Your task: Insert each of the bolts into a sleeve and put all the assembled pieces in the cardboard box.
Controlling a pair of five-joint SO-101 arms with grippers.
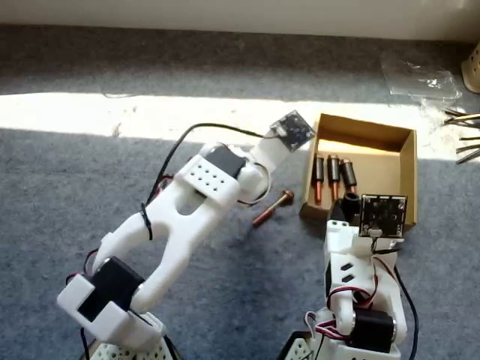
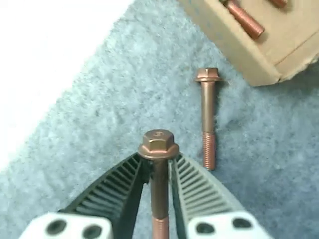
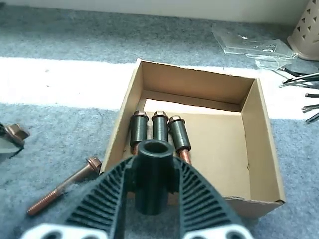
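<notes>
Left jaws: we see them clamped on a bolt (image 2: 158, 145), its head past the tips.
Right jaws: clamped around a dark sleeve (image 3: 151, 172), open end showing, near the cardboard box (image 3: 198, 82).
Loose: a second bolt (image 2: 207, 115) lies flat on the carpet (image 2: 99, 124) beside the box.
Inside: we count three assembled pieces (image 3: 159, 128) side by side.

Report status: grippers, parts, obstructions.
Left gripper shut on bolt. Right gripper shut on sleeve. Three assembled pieces in cardboard box; second bolt loose on carpet.
</notes>
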